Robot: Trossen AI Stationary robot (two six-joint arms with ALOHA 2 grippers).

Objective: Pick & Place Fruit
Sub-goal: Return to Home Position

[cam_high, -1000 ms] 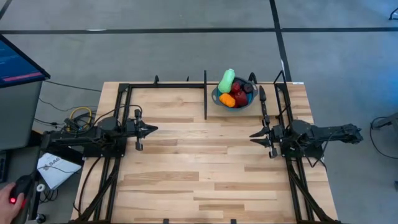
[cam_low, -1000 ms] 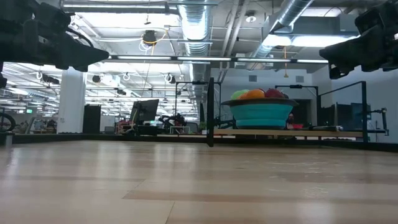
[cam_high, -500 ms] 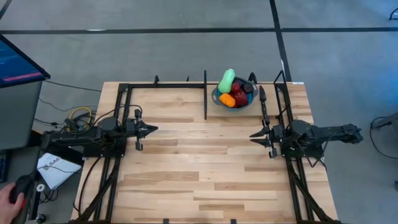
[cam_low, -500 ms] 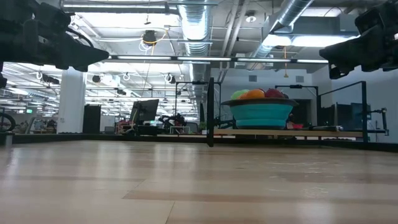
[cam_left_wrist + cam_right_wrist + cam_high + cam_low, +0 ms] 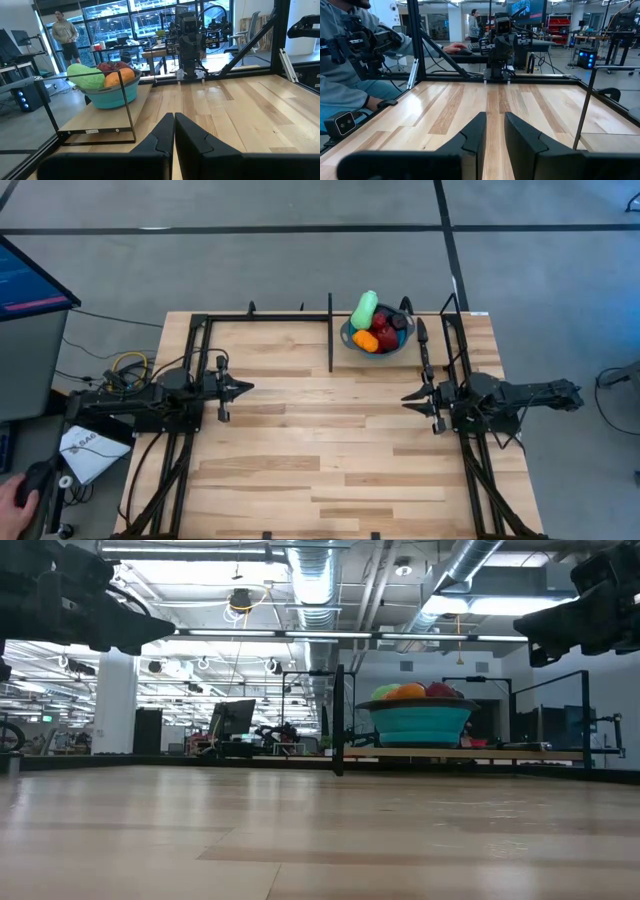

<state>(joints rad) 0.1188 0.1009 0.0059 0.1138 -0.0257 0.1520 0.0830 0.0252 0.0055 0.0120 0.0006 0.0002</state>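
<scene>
1. Step in hand: this reads as the wind-down. Both arms sit at their own sides of the table [image 5: 320, 470], well apart from the fruit, and nothing is being carried.
2. The left gripper [image 5: 244, 388] hangs over the left side of the table, pointing inward. In its wrist view the fingers [image 5: 160, 135] meet with no gap and nothing is between them.
3. The right gripper [image 5: 408, 398] is opposite it on the right side, also pointing inward. Its fingers [image 5: 472, 135] stand a narrow slit apart with bare wood showing through, and it holds nothing.
4. The fruit [image 5: 376, 326] is heaped in the blue bowl [image 5: 346, 338] on the raised shelf [image 5: 500, 753] at the far right of the table. The pale green oblong piece [image 5: 365, 308] pokes past the rim, with orange and red ones packed beside it. No loose fruit shows on the tabletop.
5. Judgement: placing looks finished — the next move calls for no grasp. The arms only need to settle into the rest pose, keeping clear of the shelf frame and bowl.
</scene>
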